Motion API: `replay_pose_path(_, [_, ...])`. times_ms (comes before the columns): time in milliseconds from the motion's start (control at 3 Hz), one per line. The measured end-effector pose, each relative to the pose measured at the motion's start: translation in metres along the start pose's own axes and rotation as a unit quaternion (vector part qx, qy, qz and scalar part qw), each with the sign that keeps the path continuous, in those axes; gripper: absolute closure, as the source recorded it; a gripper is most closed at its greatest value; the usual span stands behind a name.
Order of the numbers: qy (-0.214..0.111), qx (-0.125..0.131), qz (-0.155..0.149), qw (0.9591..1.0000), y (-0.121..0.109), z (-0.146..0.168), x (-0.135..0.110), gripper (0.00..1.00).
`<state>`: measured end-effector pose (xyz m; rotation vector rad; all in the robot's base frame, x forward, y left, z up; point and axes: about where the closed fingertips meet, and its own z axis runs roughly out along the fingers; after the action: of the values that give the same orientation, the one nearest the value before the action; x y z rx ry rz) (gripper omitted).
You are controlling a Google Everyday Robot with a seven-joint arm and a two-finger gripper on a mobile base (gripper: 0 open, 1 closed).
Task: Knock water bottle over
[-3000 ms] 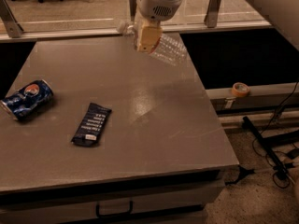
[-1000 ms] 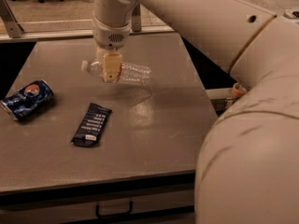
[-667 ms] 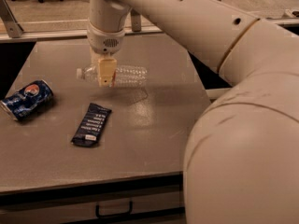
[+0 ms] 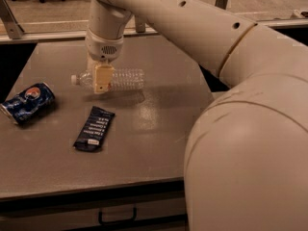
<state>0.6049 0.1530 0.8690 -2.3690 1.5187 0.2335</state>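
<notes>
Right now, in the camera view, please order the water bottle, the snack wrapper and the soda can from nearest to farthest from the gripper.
The gripper is opening to let go of the water bottle, near its cap end.
1. water bottle: right at the gripper.
2. snack wrapper: in front, toward the near edge.
3. soda can: far to the left.

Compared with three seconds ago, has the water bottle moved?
Yes. The water bottle went left and nearer, from the far right of the table toward the Pepsi can; the gripper is at it.
</notes>
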Motion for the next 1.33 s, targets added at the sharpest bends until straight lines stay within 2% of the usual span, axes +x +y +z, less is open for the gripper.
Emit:
replay_pose_path(333, [-0.008, 0.0, 0.009, 0.9999, 0.0, 0.003, -0.001, 0.0])
replay_pose_path(667, [-0.014, 0.009, 0.037, 0.9992, 0.004, 0.001, 0.006, 0.0])
replay_pose_path(1000, [-0.042, 0.041, 0.094, 0.9938, 0.023, -0.018, 0.018, 0.0])
replay_pose_path(1333, [-0.044, 0.121, 0.19, 0.9733, 0.054, -0.06, 0.065, 0.0])
